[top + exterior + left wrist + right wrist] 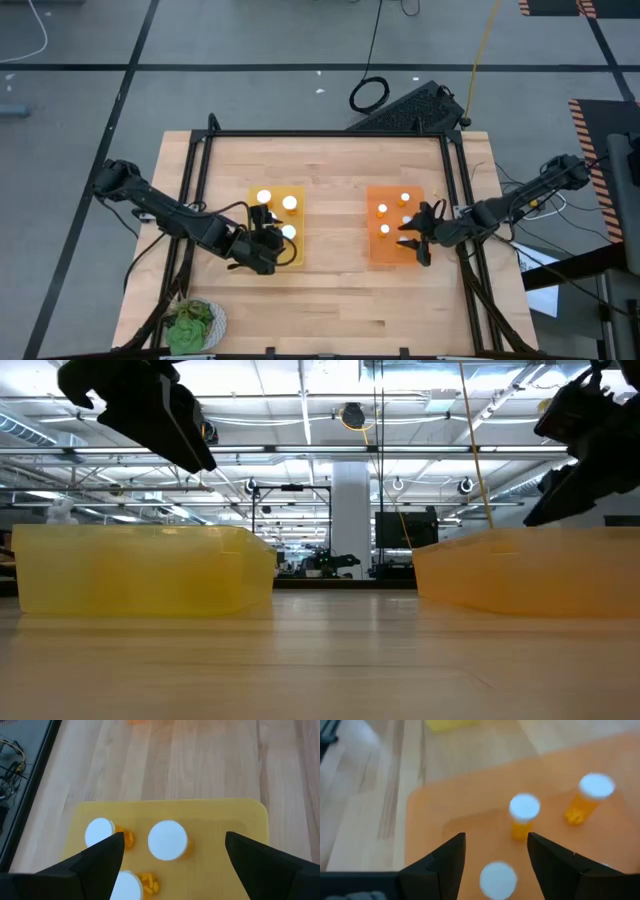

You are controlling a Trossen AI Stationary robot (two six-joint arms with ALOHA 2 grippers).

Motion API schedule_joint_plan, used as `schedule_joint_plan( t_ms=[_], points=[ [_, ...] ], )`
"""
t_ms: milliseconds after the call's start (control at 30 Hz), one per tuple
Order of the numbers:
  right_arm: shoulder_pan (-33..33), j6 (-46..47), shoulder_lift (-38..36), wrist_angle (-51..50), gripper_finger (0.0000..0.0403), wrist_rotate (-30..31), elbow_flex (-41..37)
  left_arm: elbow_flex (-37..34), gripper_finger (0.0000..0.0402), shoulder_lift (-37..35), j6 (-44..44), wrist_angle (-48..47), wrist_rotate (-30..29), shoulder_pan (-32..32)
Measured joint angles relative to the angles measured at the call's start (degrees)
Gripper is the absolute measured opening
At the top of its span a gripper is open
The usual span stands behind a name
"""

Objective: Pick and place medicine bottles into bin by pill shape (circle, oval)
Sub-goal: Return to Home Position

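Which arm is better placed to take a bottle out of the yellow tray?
Left. Its end effector hangs open over the yellow tray with its bottles. The right end effector is open over the orange tray.

The light wooden worktop (330,300) stands on a grey floor (250,40) crossed by dark lines. Beyond the worktop's far edge a coiled black cable (369,94) lies on that floor beside a dark speckled slab. Behind the worktop, a white pillar (351,510) rises to a ceiling of bright strip lights (300,380).
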Motion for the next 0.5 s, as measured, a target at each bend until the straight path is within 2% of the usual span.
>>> schedule_joint_plan(
  t_ms=[133,267,500],
  points=[
    [-0.07,-4.41,-3.11,1.93,0.0208,2.25,0.00,0.00,0.0351,0.00,1.51,1.67,-0.09,1.37],
    [-0.40,-13.35,-6.12,6.63,0.0199,3.34,0.00,0.00,0.0351,0.00,4.00,3.39,-0.26,4.19],
    [-5.20,-30.42,-9.56,16.10,0.0151,3.93,0.04,-0.04,0.0351,-2.84,7.25,4.82,-0.47,9.91]
  ],
)
